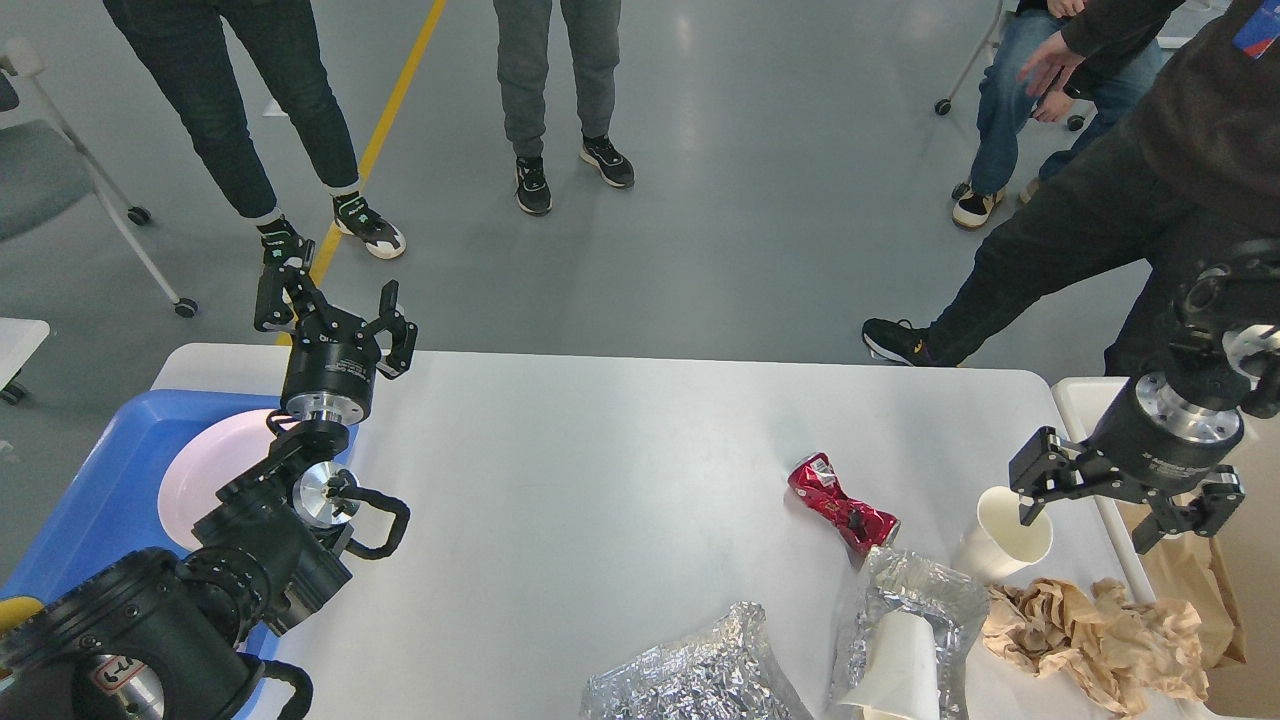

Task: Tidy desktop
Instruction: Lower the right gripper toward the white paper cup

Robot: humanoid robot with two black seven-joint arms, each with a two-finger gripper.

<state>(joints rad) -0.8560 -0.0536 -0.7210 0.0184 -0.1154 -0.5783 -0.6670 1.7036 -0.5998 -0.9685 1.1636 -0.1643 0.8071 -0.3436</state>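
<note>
At the far left a blue tray (110, 470) holds a pink plate (205, 475), both at the counter's (600, 450) left edge. The left hand (335, 305) is raised above the counter's back-left corner, fingers spread wide and gripping nothing. The white counter stretches rightward, bare through its middle. Right of centre lies a crushed red can (842, 503); nearer the front edge sit two crumpled foil pieces (700, 675), the right one lying under a tipped white cup (900, 665). An upright paper cup (1005, 530) stands near the right edge, with the right hand (1035, 490) open at its rim, one finger dipping inside. Crumpled brown paper (1100, 635) lies at the front-right corner.
</note>
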